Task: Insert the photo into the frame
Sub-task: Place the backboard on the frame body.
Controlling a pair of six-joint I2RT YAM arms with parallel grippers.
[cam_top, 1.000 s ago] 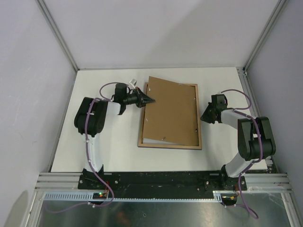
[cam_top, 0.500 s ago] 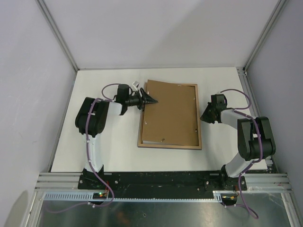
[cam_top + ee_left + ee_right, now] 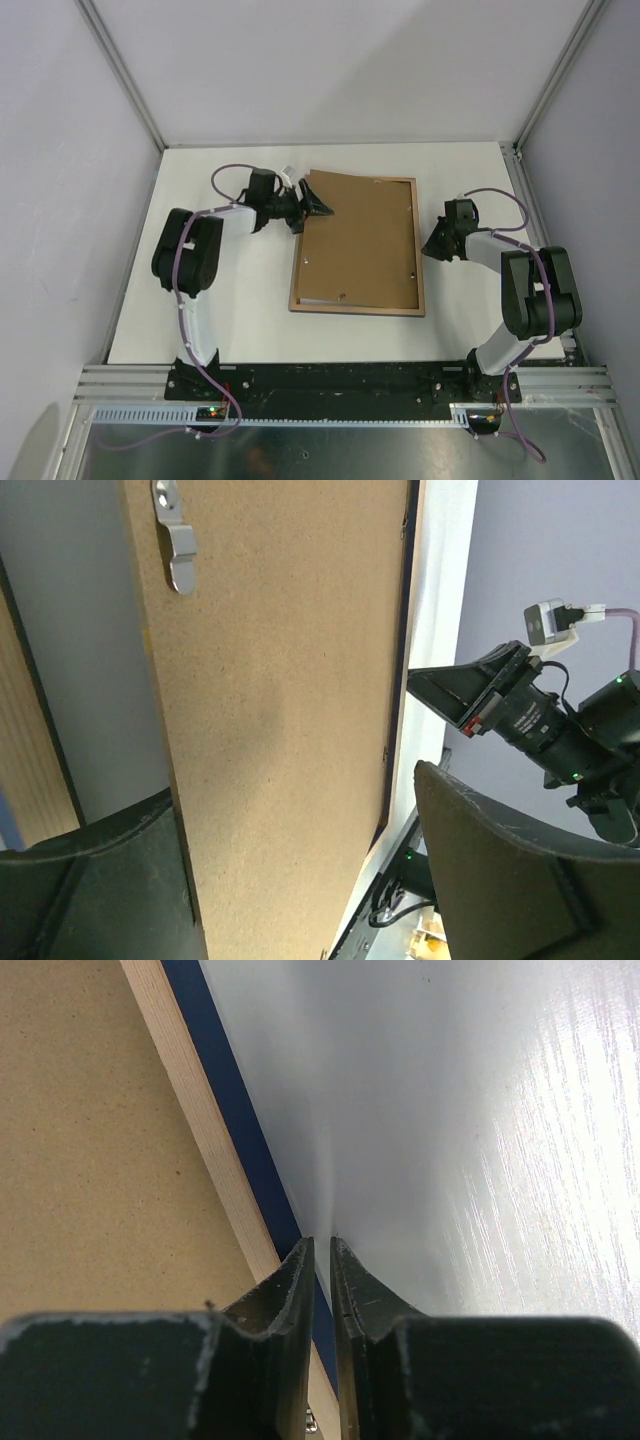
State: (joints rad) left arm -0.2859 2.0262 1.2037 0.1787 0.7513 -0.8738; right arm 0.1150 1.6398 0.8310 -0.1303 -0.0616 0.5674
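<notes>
The frame (image 3: 421,262) lies face down in the middle of the table, its wood back up. In the right wrist view its navy front edge (image 3: 238,1135) shows. A brown backing board (image 3: 355,240) rests in it, slightly askew, with its far-left corner over the rim. The photo is hidden. My left gripper (image 3: 318,209) is open at that far-left corner, and the board (image 3: 280,700) passes between its fingers (image 3: 500,880). My right gripper (image 3: 428,250) is shut, tips (image 3: 322,1245) down on the table right at the frame's right edge.
A metal hanger clip (image 3: 175,540) sits on the board. The white table (image 3: 220,300) is walled by grey panels on the far side and both sides. A black rail (image 3: 340,378) with the arm bases runs along the near edge.
My left gripper has opened and let go of the board's far-left corner. The board has swung down closer into line with the frame. The right arm has not moved.
</notes>
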